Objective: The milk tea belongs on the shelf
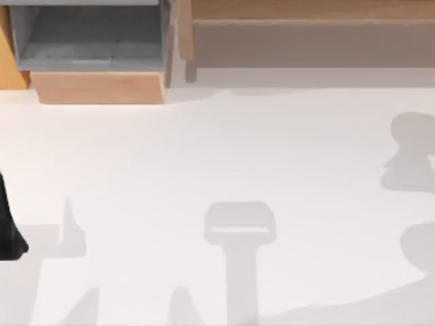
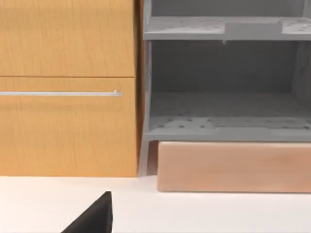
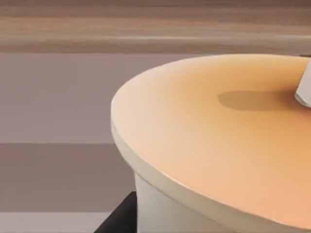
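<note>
Right gripper [image 3: 119, 218]: a dark edge low in the right wrist view, just beside the wall of the milk tea [image 3: 209, 145], a whitish rounded container with a flat orange-tan top. Whether spread or clamped on the cup, cannot tell. Near the cup's top, a small white slanted piece [image 3: 305, 90], casting a shadow on the lid. Beyond the cup, the long brown wooden shelf [image 3: 58, 97], with a plank-like rail over a duller grey-brown panel; cup in front of that panel, apart from it.

Left gripper [image 2: 92, 218]: a dark wedge over the white table [image 2: 218, 213], facing the smaller grey-lined box with a light orange wood front [image 2: 233, 167] and, beside it, an orange wooden cabinet face with a thin metal handle [image 2: 60, 93]. Spread or pressed together, cannot tell.

From above: left arm [image 1: 7, 224] at the middle left edge of the frame, box [image 1: 98, 87] at upper left, shelf [image 1: 306, 34] along the upper right, soft grey shadows [image 1: 408, 156] on the table [image 1: 204, 149] at the right edge.
</note>
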### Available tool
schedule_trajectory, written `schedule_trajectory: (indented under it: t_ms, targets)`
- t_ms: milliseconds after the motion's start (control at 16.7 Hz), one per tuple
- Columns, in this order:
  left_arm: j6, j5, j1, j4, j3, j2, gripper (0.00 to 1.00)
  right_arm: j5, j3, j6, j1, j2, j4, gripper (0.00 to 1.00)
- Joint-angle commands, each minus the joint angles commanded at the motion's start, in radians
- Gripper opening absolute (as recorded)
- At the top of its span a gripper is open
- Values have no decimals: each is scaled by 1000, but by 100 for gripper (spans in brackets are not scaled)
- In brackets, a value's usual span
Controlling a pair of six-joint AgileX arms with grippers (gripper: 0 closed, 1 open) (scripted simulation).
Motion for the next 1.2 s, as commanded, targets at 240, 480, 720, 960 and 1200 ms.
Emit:
schedule_trajectory:
  t_ms: [240,480,720,960,1200]
  targets:
    - [0,0,0,0,0,0,100,0,0,0,0,-13,-10,0]
    - [0,0,0,0,0,0,100,4,18,1,0,-36,-2,0]
    - [0,0,0,0,0,0,100,29,44,-2,13,-157,-35,0]
    - [0,0,0,0,0,0,100,69,79,-2,66,-288,-143,0]
    - [0,0,0,0,0,0,100,124,152,2,165,-369,-320,0]
